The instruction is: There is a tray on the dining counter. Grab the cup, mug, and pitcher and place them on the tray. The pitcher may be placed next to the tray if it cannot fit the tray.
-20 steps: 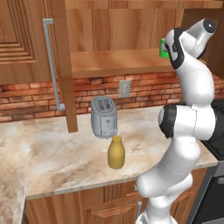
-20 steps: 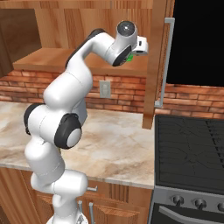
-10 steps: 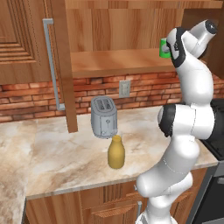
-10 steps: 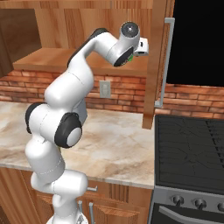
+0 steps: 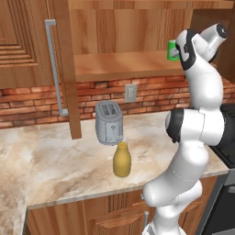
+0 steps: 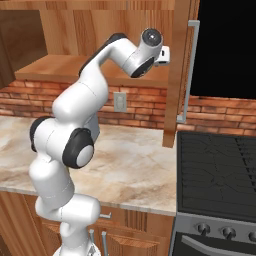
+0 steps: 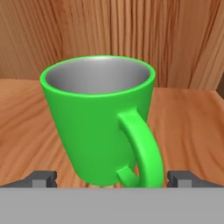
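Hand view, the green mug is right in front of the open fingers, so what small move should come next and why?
Probably ease the hand forward a little, then close. The mug stands upright on the wooden shelf, centred between the spread fingertips, its handle turned toward the camera. The jaws are open and only their tips flank the mug's base, so the grasp looks too shallow yet.
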